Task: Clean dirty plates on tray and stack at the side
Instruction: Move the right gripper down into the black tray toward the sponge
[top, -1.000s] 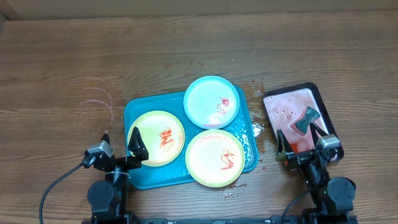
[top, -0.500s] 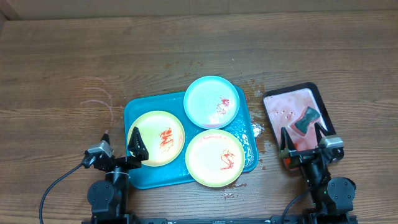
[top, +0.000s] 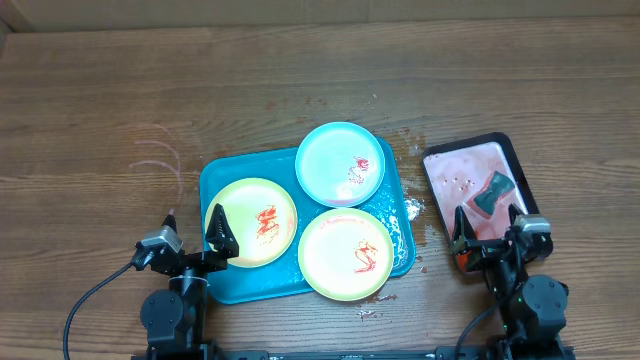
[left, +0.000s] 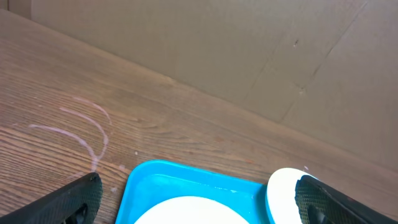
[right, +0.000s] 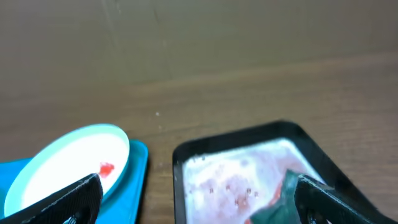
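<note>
Brown wood-grain worktop (top: 100, 90), cardboard wall behind. Left hand (top: 193, 222) raised at the near edge, fingers spread wide, gripping nothing. Turquoise tray (top: 222, 172) lies right in front of it, running off to its right. First yellow-green plate (top: 251, 222) sits on the tray just ahead of this hand, with the hand's right finger over the plate's near-left rim from above. Second yellow-green plate (top: 345, 254) is further to its right, overhanging the tray's near rim. Light blue plate (top: 340, 163) is ahead and right, overhanging the far rim. All three have red markings. Right hand (top: 487, 225) also spread wide and empty, over the near end of the black-rimmed tray (top: 519, 160). Pinkish wet inside; dark green sponge (top: 492, 192) lies just ahead of this hand. Red specks on the worktop between the trays
</note>
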